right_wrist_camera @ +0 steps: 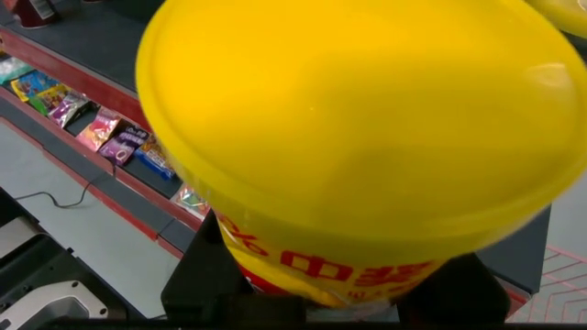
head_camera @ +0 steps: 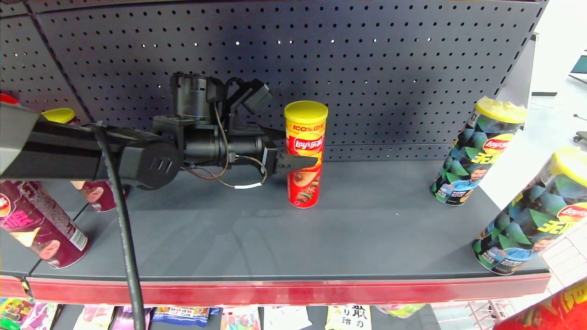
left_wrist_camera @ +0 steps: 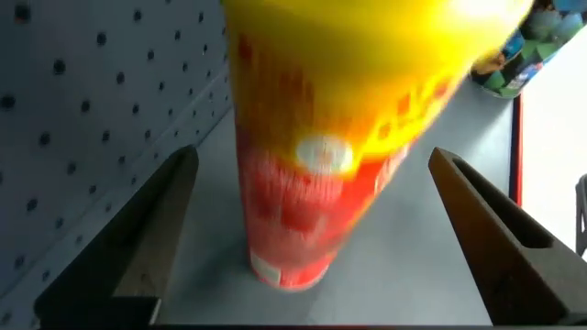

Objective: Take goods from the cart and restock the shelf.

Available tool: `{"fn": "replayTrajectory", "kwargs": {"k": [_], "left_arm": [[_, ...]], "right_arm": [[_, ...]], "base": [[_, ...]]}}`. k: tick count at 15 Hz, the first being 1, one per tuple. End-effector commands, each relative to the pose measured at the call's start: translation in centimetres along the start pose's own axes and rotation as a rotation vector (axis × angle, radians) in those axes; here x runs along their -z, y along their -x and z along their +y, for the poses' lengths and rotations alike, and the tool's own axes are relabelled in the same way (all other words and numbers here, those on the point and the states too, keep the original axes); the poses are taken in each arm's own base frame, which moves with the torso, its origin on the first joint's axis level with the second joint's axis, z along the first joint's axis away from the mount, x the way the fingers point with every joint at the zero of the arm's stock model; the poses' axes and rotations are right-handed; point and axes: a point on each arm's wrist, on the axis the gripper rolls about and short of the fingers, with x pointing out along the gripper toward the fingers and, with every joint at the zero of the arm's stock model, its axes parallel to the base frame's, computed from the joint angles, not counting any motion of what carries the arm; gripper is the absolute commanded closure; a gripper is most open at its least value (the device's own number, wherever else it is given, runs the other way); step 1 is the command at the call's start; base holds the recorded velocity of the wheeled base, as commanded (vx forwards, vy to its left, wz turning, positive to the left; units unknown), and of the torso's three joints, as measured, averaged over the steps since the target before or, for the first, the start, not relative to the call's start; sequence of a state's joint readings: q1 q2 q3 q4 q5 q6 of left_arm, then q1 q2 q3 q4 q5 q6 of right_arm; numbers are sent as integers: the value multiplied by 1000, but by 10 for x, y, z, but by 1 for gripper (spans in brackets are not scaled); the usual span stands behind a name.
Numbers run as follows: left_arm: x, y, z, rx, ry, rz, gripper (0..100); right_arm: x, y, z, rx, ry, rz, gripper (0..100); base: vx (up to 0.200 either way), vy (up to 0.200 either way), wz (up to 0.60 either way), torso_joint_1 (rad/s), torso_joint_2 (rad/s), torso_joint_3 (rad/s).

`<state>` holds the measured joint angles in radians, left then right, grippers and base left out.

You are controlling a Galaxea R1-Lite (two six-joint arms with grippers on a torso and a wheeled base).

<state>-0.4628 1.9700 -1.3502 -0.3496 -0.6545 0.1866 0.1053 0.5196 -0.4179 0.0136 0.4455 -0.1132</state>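
Red can [head_camera: 306, 133] stands upright on the shelf [head_camera: 367, 229], about mid-width and toward the back edge, just in front of the pegboard [head_camera: 367, 68]. Left gripper [head_camera: 306, 161] is level with the can's middle. Its jaws are spread to either side, and the left wrist view shows a gap on both sides, so there's no pinch. Right gripper [right_wrist_camera: 344, 298] has its jaws pinching a second red can [right_wrist_camera: 358, 137] low on the body, off the shelf, with the lid tipped toward the wrist camera.

Risks, as judged:
- The standing can is tall and narrow. If the left arm pulls out crooked, a jaw could clip it and topple it.
- The low grip on the second can may let it swing or slip.
- A patterned can [head_camera: 532, 215] sits right at the front edge near the right corner. The right arm coming in could nudge it over the lip.
- Another patterned can [head_camera: 477, 151] further back narrows that approach.
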Motion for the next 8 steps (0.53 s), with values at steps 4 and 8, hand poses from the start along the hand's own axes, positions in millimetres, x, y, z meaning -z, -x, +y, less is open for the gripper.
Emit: {"fn": "replayTrajectory", "kwargs": {"k": [4,8], "left_arm": [[1,-19,7,14,-9,-9,0],[2,-26,12,12,-12,-14,0]], "right_arm": [[0,-1,0,0,-2,5,100],[0,-1,0,1,-2,5,100]], "base": [[0,0,0,0,0,0],[0,0,0,0,0,0]]}}
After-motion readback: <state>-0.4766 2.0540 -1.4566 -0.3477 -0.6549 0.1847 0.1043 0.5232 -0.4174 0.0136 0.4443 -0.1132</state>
